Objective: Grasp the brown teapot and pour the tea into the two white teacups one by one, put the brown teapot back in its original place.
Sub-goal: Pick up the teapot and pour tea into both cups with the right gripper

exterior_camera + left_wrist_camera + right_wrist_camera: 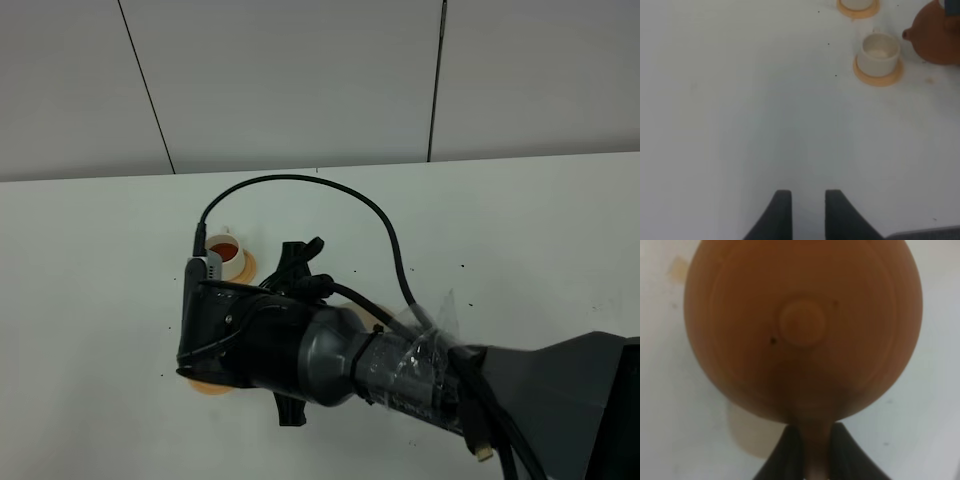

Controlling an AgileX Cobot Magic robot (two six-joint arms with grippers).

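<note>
**Firmly clamped: teapot handle in right gripper**

Seen through the right wrist camera, the brown teapot [802, 330] was a squat, round, matte reddish-brown clay body. It had faint concentric rings on the lid and a small round lid knob [801, 322]. Its loop handle [815, 460] was pinched between the dark fingers of the right gripper [816, 435], so the pot sat directly ahead of the fingertips. A pale beige disc [746, 432] was partly exposed just beside the pot's edge; whether the pot rested on it could not be told.

The left gripper [807, 202] was held over bare white table [740, 125], its smooth dark fingers narrowly parted and gripping nothing. In that view one white teacup [880, 50], small and cylindrical, stood on a flat orange coaster [879, 76]. The short spout [907, 34] was near that cup and pointed at it. A second teacup [857, 4] was cut off by the frame edge.

From the high camera the pot was hidden under the right arm [330, 350]. A tea-filled teacup [226, 250] showed just beyond the arm.
</note>
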